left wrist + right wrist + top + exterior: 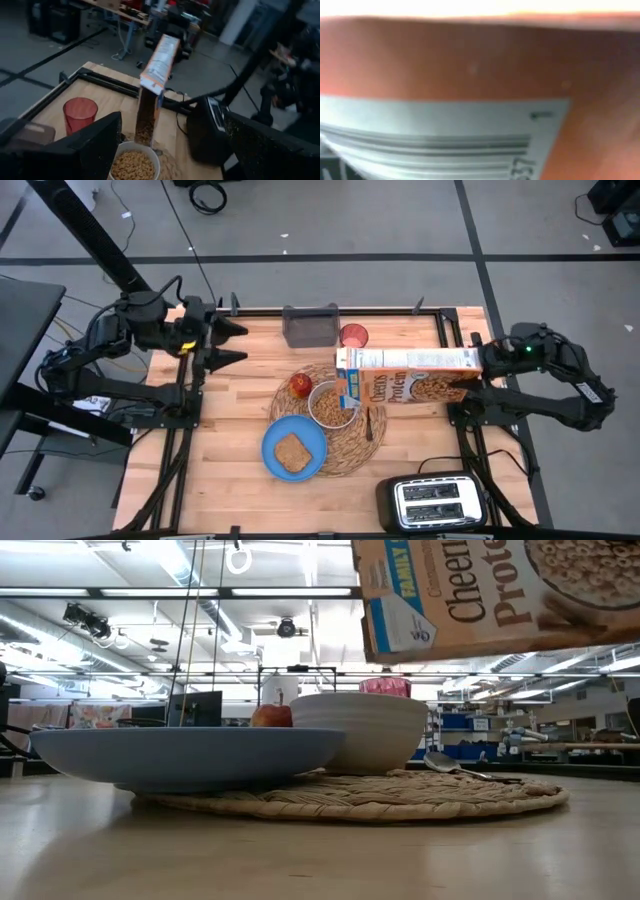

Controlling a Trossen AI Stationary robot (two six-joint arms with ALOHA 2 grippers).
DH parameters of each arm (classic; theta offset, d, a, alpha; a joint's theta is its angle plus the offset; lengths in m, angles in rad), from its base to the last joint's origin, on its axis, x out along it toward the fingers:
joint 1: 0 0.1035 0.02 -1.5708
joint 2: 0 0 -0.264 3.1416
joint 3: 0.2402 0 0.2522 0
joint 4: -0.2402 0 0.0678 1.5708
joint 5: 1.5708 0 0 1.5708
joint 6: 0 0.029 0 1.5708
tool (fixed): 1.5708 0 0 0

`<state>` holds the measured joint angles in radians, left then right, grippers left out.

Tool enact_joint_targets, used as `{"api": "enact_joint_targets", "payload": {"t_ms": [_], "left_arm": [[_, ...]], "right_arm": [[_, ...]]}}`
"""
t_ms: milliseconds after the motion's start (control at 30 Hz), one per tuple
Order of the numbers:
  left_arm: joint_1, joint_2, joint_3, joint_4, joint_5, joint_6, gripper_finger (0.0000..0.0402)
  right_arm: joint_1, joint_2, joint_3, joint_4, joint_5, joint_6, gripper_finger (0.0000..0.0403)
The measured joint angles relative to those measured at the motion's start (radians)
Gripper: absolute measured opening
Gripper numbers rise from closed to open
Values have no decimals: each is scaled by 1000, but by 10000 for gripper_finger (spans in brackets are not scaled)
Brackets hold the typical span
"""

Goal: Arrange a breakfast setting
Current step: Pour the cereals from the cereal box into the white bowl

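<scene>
The Cheerios box (405, 375) hangs level over the round straw placemat (350, 448), held by my right gripper (483, 370) at the table's right. Its open top end (150, 85) is above the white bowl (330, 406), which holds cereal. On the mat also lie the red apple (300, 385), the metal spoon (368, 423) and the blue plate (293, 450) with the toast slice (292, 452). The red cup (354, 335) stands behind the mat. My left gripper (238, 343) hovers open at the far left, touching nothing. My right gripper holds the Cheerios box by its bottom end (472, 365), coming level from the table's right, along the box's length. The barcode panel (445, 125) fills its wrist view and hides the fingers. The box is lifted clear, lying lengthwise with a narrow side up.
A grey tray (310, 326) stands at the far edge beside the cup. A black-and-silver toaster (435, 502) sits at the near right corner. Bare wood lies left of the placemat and along the near edge.
</scene>
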<state>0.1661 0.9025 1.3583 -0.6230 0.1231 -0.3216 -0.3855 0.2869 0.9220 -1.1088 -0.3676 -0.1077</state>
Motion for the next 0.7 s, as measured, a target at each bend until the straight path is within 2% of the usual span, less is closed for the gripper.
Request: {"api": "enact_joint_targets", "payload": {"t_ms": [233,467,700], "left_arm": [[0,15,-1,18,-33,-67,354],[0,14,0,36,-33,-470,354],[-11,35,1,253,-57,-472,354]], "right_arm": [[0,-51,11,37,-59,117,235],[0,-50,69,120,-101,226,235],[0,-50,89,359,-103,419,235]]}}
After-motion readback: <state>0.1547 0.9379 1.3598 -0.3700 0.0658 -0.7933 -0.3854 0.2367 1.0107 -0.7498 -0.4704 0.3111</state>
